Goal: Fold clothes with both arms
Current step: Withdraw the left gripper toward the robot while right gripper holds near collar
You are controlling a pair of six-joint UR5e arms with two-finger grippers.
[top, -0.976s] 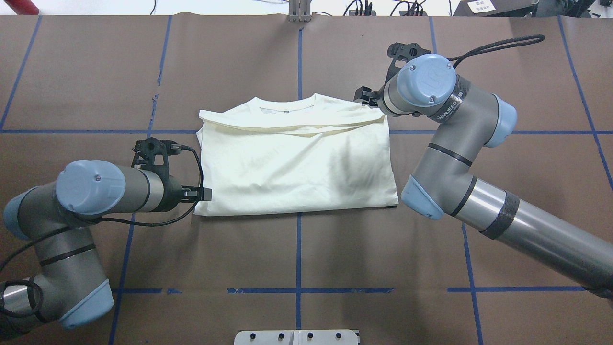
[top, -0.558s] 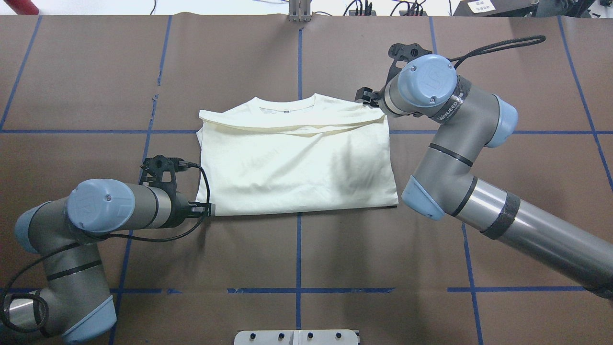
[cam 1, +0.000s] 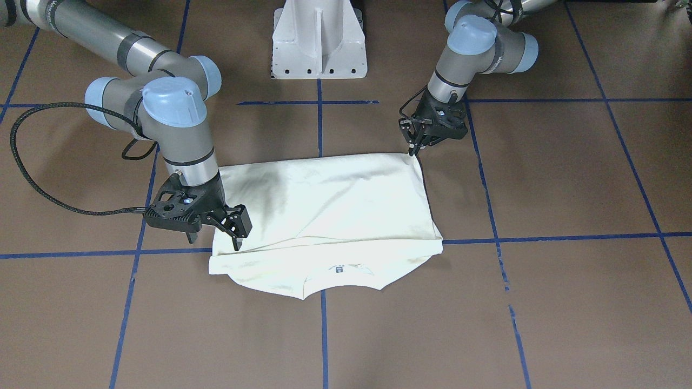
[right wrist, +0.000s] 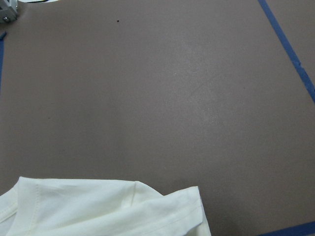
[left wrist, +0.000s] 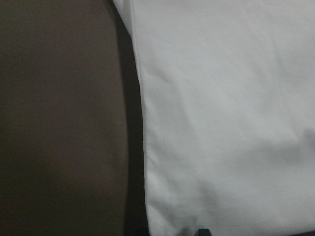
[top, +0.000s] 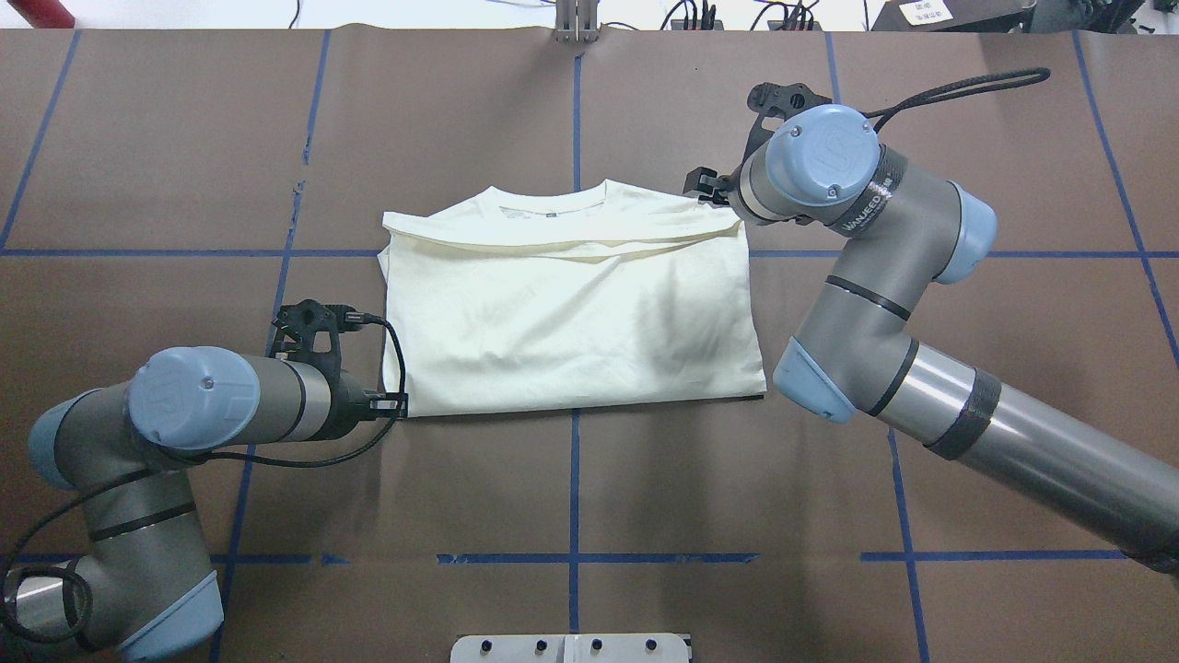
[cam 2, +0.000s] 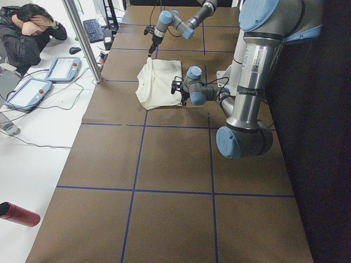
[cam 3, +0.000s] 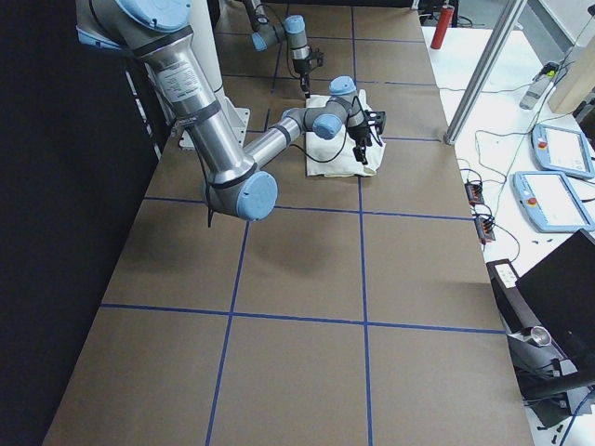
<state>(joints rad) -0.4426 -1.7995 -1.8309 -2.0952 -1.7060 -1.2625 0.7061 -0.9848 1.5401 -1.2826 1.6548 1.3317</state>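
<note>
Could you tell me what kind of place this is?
Probably a robotics laboratory: the left arm and right arm work at a table marked with a blue tape grid, and control pendants and a seated person are at a bench beside it.

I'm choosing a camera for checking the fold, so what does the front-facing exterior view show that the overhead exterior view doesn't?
Only the front-facing view shows the whole white pedestal. Only the overhead view shows the table's far edge, with cables behind it. Both show the folded shirt, the left gripper at its robot-side corner, and the blue tape grid.
</note>
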